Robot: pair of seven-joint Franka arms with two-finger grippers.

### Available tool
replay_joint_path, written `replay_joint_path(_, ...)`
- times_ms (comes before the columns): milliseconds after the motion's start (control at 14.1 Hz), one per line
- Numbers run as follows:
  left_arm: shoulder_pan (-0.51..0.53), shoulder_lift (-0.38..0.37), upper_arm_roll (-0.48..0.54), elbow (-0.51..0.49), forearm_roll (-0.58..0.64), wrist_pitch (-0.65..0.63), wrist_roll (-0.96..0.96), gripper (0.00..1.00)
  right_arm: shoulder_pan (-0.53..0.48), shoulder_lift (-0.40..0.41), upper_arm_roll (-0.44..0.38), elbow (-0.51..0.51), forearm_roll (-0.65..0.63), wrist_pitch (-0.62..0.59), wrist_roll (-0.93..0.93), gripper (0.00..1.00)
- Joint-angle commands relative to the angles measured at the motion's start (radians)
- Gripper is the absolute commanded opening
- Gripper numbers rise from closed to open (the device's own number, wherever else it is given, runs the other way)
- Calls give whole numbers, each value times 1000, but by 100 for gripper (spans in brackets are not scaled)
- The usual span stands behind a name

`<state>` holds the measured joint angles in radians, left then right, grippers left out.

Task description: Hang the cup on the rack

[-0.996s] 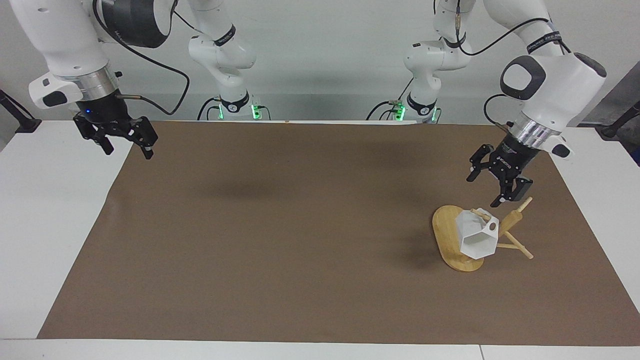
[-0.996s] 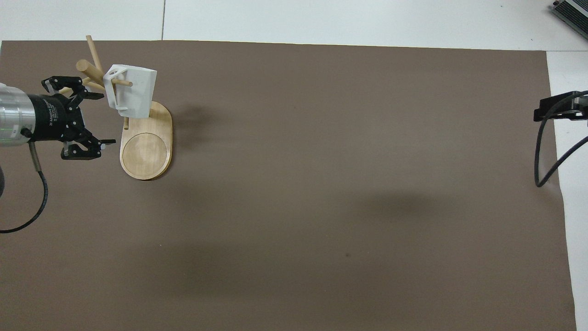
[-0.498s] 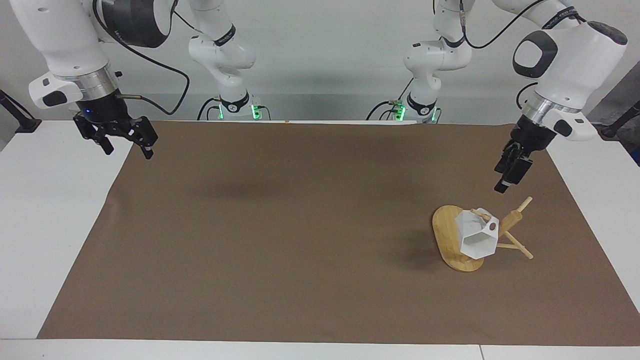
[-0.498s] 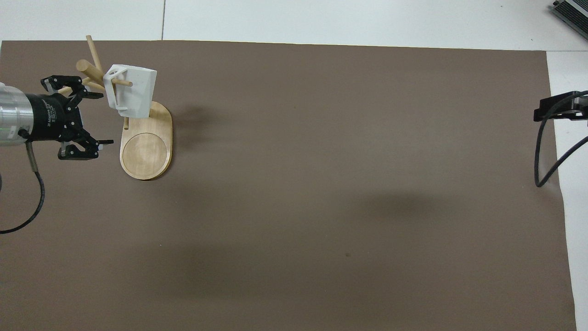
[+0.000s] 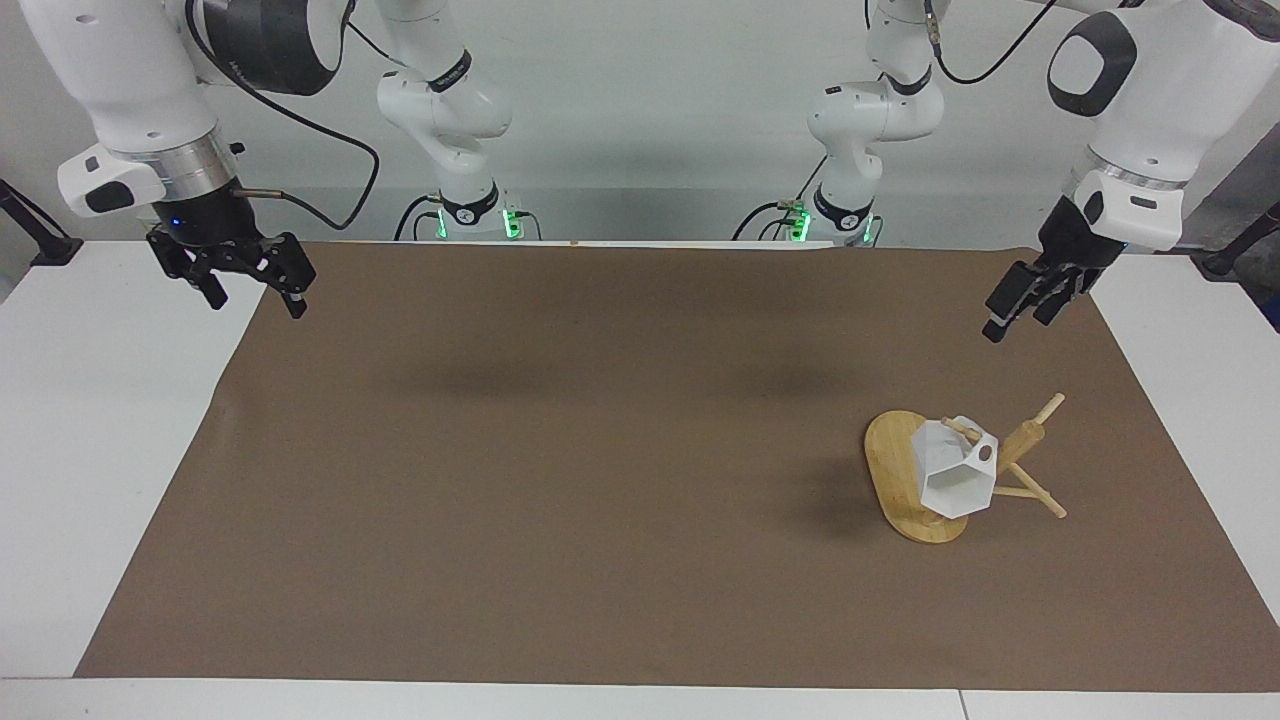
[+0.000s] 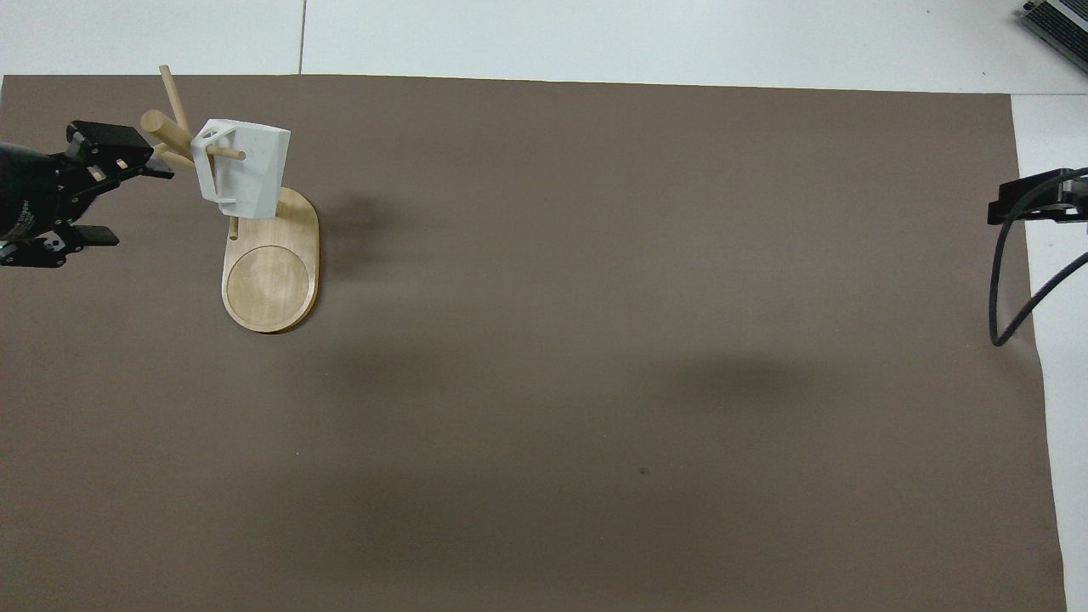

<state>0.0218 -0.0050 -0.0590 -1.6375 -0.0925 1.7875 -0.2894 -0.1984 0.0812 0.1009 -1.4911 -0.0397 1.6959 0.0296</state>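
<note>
The cup (image 5: 955,472) hangs on the rack (image 5: 915,490): a thin peg (image 6: 223,154) passes through the round hole in its handle (image 5: 984,453), and the cup's body sits above the oval base without resting on the brown mat (image 5: 600,470). The rack stands on the mat toward the left arm's end of the table. The left gripper (image 5: 1022,302) is raised over the mat's edge on the robots' side of the rack, well apart from both cup and rack; its fingers stand open and it holds nothing. In the overhead view its tips show at the frame's edge beside the rack's pegs, but the facing view confirms that it is clear of them. The right gripper (image 5: 250,275) waits at the right arm's end of the table, over the corner of the mat, with its jaws apart and empty. Judged from this arrangement, the hanging step is complete: the cup is carried by the peg alone and no gripper supports it. What appears to remain is only for the left arm to clear the work area.
</note>
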Motion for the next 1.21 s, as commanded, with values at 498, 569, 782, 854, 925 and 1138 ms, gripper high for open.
replay_joint_path(498, -57, 8, 42, 189, 86, -290, 394, 100, -4, -23, -4, -23, 21, -7, -19, 100)
replay_joint_path(569, -81, -1, 69, 188, 85, -293, 412, 100, -4, -23, -4, -23, 21, -7, -19, 100)
replay_joint_path(782, -92, -38, 65, 176, 85, -352, 418, 100, -4, -23, -4, -23, 21, -7, -19, 100)
replay_joint_path(854, -91, -40, 67, 170, 86, -355, 418, 100, -4, -23, -4, -23, 21, -8, -19, 100)
replay_joint_path(925, -91, -41, 65, 165, 86, -353, 418, 100, -4, -23, -4, -23, 21, -7, -19, 100)
replay_joint_path(1138, -79, -49, 64, 150, 85, -343, 421, 100, -4, -23, -4, -23, 21, -7, -19, 100)
